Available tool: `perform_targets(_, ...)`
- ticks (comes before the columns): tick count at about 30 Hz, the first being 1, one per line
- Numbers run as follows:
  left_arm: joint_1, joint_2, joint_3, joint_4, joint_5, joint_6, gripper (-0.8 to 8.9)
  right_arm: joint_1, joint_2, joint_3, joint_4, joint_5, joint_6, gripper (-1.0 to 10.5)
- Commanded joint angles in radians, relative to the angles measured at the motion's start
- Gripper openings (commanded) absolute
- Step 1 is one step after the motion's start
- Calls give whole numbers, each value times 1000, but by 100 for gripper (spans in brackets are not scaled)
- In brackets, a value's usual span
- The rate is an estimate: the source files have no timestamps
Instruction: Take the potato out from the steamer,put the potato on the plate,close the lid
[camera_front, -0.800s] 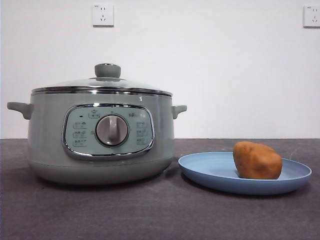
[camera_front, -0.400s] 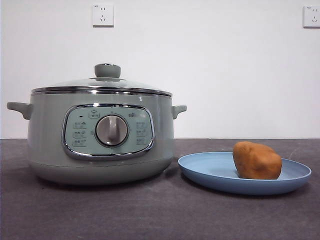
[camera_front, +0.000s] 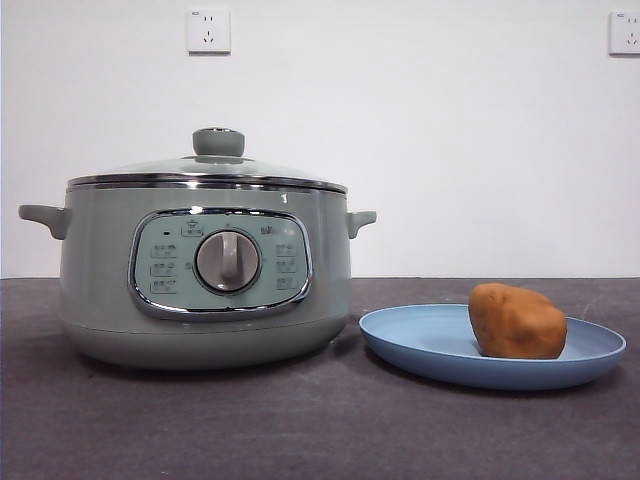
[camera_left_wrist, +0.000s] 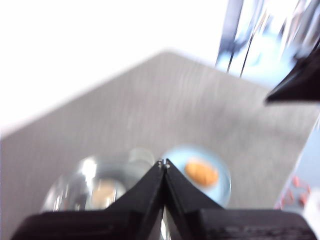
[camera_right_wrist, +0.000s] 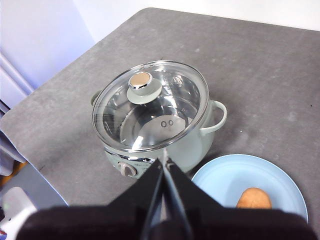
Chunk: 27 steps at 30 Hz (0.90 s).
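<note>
The sage-green steamer (camera_front: 205, 275) stands at the left of the front view with the glass lid (camera_front: 207, 168) seated on its rim. To its right the orange-brown potato (camera_front: 517, 321) lies on the blue plate (camera_front: 430, 345). From high above, the right wrist view shows the steamer (camera_right_wrist: 197, 142), the lid (camera_right_wrist: 150, 105), the plate (camera_right_wrist: 225, 182) and the potato (camera_right_wrist: 254, 198), with my right gripper (camera_right_wrist: 164, 161) shut and empty. The blurred left wrist view shows my left gripper (camera_left_wrist: 163, 163) shut and empty, well above the lid (camera_left_wrist: 90, 185), plate (camera_left_wrist: 222, 187) and potato (camera_left_wrist: 201, 172).
The dark grey table (camera_front: 320, 430) runs back to a white wall with two sockets (camera_front: 208, 30). In the right wrist view the table's edge (camera_right_wrist: 55, 192) lies near the steamer's front. A dark shape (camera_left_wrist: 295, 82) shows at the side of the left wrist view.
The steamer, lid, plate and potato stay as they were. The whole front picture has shifted a few pixels to the right.
</note>
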Motion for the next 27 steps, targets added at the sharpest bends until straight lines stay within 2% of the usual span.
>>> perform_targets(1, 43, -89, -229, 161, 25, -30, -3, 0, -1, 0, 2, 3, -5, -1)
perform_targets(10, 179, -452, -956, 767, 21, -201, -3, 0, 0, 0, 2, 2, -5, -1)
perform_targets(15, 221, -635, -1234, 1023, 18, -266, -3, 0, -1, -1, 2, 3, -5, -1)
perform_targets(20, 262, -790, -1406, 1081, 12, -304, -3, 0, -1, 0, 2, 3, -5, -1)
perform_targets(27, 298, -932, -1562, 1081, -89, -369, -3, 0, -1, -1, 2, 3, -5, -1)
